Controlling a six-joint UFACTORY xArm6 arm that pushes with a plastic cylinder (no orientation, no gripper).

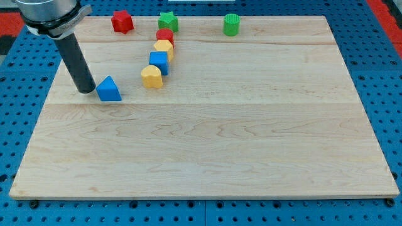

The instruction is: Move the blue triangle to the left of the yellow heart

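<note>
The blue triangle [108,89] lies on the wooden board [207,144], left of and slightly below the yellow heart [151,76], with a gap between them. My tip [86,90] rests on the board just left of the blue triangle, close to or touching its left side. The rod rises up and to the left from the tip.
Above the yellow heart runs a line of blocks: a blue cube [159,61], a yellow block [164,48] and a red block [165,35]. A green star [167,21], a red star [122,21] and a green cylinder [232,24] stand along the top edge.
</note>
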